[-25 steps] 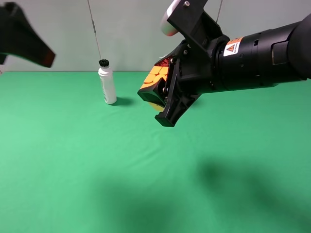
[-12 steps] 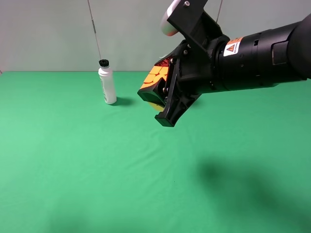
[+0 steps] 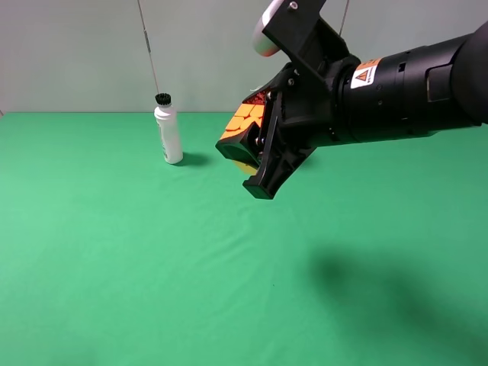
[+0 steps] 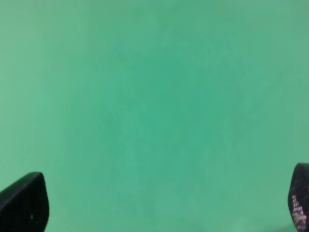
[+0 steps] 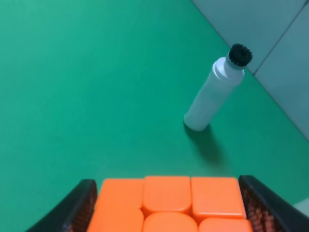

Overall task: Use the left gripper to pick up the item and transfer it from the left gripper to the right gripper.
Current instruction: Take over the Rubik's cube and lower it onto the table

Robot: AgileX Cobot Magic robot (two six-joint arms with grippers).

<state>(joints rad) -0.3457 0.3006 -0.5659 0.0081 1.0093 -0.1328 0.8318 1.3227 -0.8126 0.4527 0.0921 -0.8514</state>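
Between the two black fingers of the right gripper (image 3: 263,149) sits the item (image 3: 242,122), pinched from both sides and held in the air above the green cloth (image 3: 114,267). Its orange face is turned up toward the high camera, with a sliver of yellow at its lower edge and a touch of red at its upper one. In the right wrist view, orange tiles fill the gap between the ridged finger pads (image 5: 263,205), which press against the cube's flanks. Behind the jaws, the thick black arm carries an orange-and-white warning sticker (image 3: 366,73), and a white knob (image 3: 268,30) sticks up above the wrist. The arm's shadow (image 3: 366,278) falls on the cloth, well apart from the cube.

Farther back, to the left of the cube, a white bottle (image 3: 168,136) with a black cap stands upright on the cloth near the grey wall (image 3: 76,53).

The left gripper (image 4: 161,208) appears only in its own wrist view: its dark fingertips (image 4: 24,205) sit at opposite edges, spread wide, with only blurred green cloth between them.
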